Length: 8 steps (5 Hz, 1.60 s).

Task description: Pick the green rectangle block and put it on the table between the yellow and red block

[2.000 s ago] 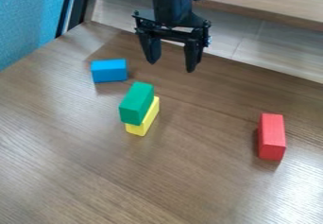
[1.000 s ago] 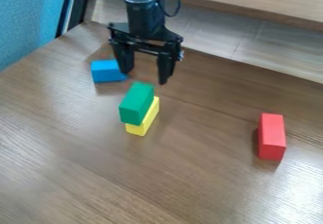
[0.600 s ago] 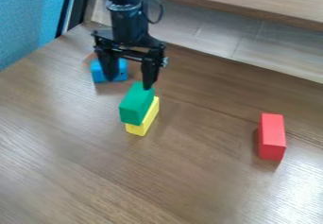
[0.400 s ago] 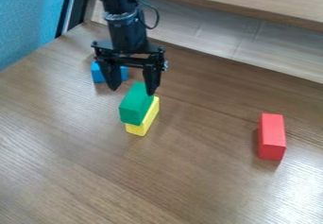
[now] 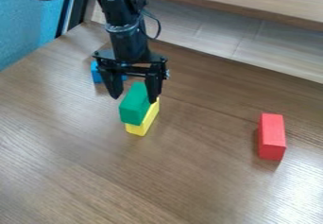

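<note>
Camera view: the green block (image 5: 133,107) sits atop the yellow block (image 5: 147,120), left of centre. It looks light, stiff and fairly smooth; its long sides, near mid-length, seem the best hold. The gripper (image 5: 133,99) hangs at its upper end, fingers apart, contact unclear. The blue block (image 5: 97,73) lies behind, upper left; the red block (image 5: 272,137) is at right. Gripping low might drag the yellow block.
</note>
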Motion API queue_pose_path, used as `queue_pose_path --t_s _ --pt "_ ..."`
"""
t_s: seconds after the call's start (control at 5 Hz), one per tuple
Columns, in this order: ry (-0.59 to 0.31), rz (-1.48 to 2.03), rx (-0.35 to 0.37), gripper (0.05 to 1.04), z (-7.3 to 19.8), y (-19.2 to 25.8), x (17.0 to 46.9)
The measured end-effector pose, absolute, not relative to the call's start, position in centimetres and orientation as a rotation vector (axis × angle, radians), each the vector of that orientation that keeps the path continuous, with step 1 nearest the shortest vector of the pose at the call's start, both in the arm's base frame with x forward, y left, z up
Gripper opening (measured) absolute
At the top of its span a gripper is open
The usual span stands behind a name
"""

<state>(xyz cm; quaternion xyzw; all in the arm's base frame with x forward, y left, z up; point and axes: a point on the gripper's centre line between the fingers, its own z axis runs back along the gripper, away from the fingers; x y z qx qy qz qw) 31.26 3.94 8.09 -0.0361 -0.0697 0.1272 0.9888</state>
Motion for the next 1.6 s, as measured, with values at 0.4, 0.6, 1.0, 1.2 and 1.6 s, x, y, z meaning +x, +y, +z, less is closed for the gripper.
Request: queue_pose_path --t_s 0.4,0.6,1.0,1.2,1.6 --pt "-0.086 0.258 -0.048 0.942 6.0 3.8 31.1" --pt "-0.085 0.283 -0.03 0.655 5.5 3.9 30.7" --pt "-0.161 0.169 -0.059 0.597 8.6 0.4 31.9" --pt "-0.235 0.059 -0.066 0.597 11.9 -3.7 34.2" --pt "-0.154 -0.049 -0.075 0.597 9.2 -7.0 35.0"
